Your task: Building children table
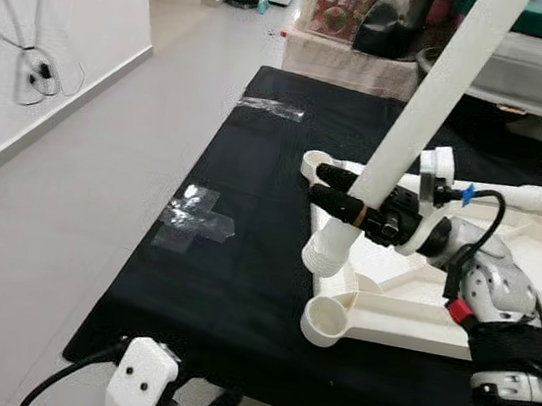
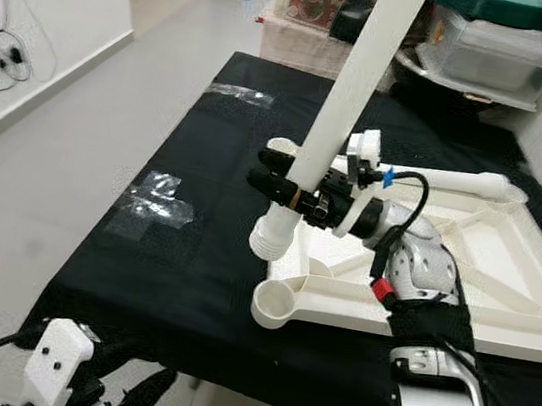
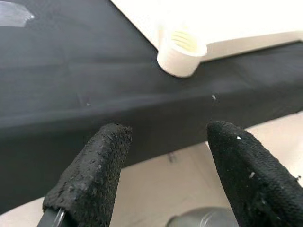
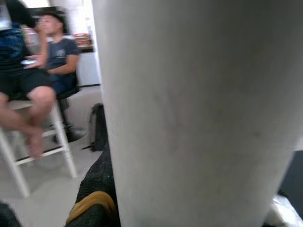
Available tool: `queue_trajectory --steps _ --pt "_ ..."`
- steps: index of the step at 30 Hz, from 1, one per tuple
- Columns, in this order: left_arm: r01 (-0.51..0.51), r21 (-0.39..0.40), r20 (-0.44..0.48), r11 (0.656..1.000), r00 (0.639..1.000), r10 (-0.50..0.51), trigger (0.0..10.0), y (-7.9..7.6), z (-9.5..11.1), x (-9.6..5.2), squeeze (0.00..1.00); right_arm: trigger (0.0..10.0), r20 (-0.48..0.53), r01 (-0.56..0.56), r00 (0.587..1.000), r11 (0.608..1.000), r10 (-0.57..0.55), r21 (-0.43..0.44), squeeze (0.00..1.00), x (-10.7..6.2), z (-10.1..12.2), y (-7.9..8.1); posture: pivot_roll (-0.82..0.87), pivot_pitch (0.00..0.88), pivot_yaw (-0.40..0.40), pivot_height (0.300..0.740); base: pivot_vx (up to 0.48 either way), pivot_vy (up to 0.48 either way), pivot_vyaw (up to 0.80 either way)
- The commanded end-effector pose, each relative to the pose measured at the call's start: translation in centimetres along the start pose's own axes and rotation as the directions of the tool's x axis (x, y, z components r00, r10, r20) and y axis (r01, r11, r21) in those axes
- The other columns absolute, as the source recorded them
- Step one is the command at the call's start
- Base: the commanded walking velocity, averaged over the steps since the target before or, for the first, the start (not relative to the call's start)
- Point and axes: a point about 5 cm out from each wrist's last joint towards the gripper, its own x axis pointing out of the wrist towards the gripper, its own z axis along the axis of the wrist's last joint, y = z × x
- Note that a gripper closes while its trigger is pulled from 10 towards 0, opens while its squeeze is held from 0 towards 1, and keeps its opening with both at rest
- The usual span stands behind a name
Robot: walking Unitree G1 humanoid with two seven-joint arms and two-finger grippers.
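Underneath everything lies a black cloth [image 1: 243, 260] spread over a table on the pale tiled floor [image 1: 71, 185], with two patches of clear tape [image 1: 195, 218] stuck to it. On the cloth's right part rests the white plastic tabletop [image 2: 502, 286], turned upside down so its ribs face up. It has round threaded sockets at the corners; the nearest socket [image 1: 327, 322] sits at the corner closest to the robot, and another leg [image 2: 456, 179] already lies along the far edge of the tabletop.

A long white table leg [image 1: 420, 113] slants upward and to the right, its ribbed lower end [image 2: 272, 236] hanging just above the tabletop's left edge, between the near socket and the far corner, not touching either as far as can be seen. The right claw [image 1: 338, 190] is clenched around this leg close to its lower end, the black fingers wrapped on either side; in the right wrist view the leg [image 4: 199, 109] stands directly against the finger, and a person sits on a white stool in the blurred background.

The left claw [image 3: 165, 161] hangs low at the near edge of the cloth, fingers [image 3: 92, 175] spread apart and grasping nothing, with the near socket [image 3: 181, 54] ahead of it. Boxes and clear storage bins [image 1: 534, 58] stand beyond the cloth.
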Motion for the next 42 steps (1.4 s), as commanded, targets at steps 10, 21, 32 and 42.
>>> queue_trajectory --steps 10,21,32,42 --pt "0.015 0.030 -0.044 0.999 0.999 -0.013 10.0 0.0 0.4 -1.4 0.00 10.0 -0.112 -0.229 0.968 0.973 0.225 -0.023 0.00 0.9 -0.6 0.6 0.23 0.227 -0.045 0.740 0.000 0.000 0.00" --pt "0.018 0.037 -0.073 0.999 0.997 -0.016 10.0 0.4 0.4 -2.1 0.00 10.0 -0.219 -0.291 0.936 0.956 0.276 -0.037 0.00 -0.9 -0.6 1.0 0.24 0.241 -0.035 0.740 0.000 0.000 0.00" --pt "0.020 0.046 -0.085 0.999 0.996 -0.016 10.0 0.9 0.5 -2.0 0.00 10.0 -0.201 -0.251 0.951 0.967 0.237 -0.047 0.00 -3.2 0.2 1.0 0.23 0.219 -0.033 0.740 0.000 0.000 0.00" --pt "0.023 0.056 -0.070 0.998 0.997 -0.019 10.0 1.0 0.7 -1.9 0.00 10.0 -0.184 -0.322 0.929 0.947 0.320 0.022 0.00 -2.9 -1.3 3.0 0.24 0.220 -0.028 0.740 0.000 0.000 0.00"
